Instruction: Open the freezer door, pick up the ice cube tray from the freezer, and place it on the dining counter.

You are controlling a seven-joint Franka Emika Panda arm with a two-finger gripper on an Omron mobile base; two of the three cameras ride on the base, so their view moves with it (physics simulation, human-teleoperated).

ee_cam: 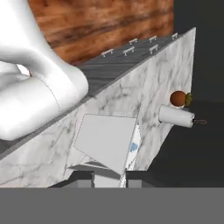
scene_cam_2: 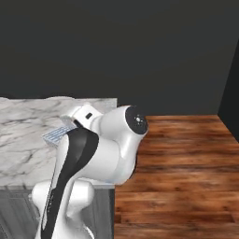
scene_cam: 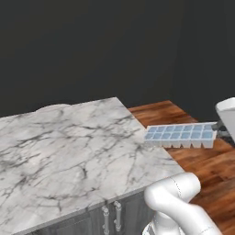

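Note:
The ice cube tray (scene_cam: 180,136) is a pale tray with two rows of light-blue cells. It hangs level in the air at the right edge of the white marble dining counter (scene_cam: 69,151). My gripper (scene_cam: 219,130) is shut on the tray's right end. In the hand view the tray's pale underside (ee_cam: 107,140) rises from between my fingertips (ee_cam: 83,178) over the marble (ee_cam: 166,65). In the right base view a corner of the tray (scene_cam_2: 55,135) shows behind my arm, above the counter (scene_cam_2: 23,140). The freezer and its door are out of view.
Dark grey cabinet doors with bar handles (scene_cam: 111,216) sit under the counter. Wooden floor (scene_cam: 206,160) lies to its right, with a dark wall behind. On the counter in the hand view lie a white cylinder (ee_cam: 176,116) and a small orange-brown round thing (ee_cam: 177,98).

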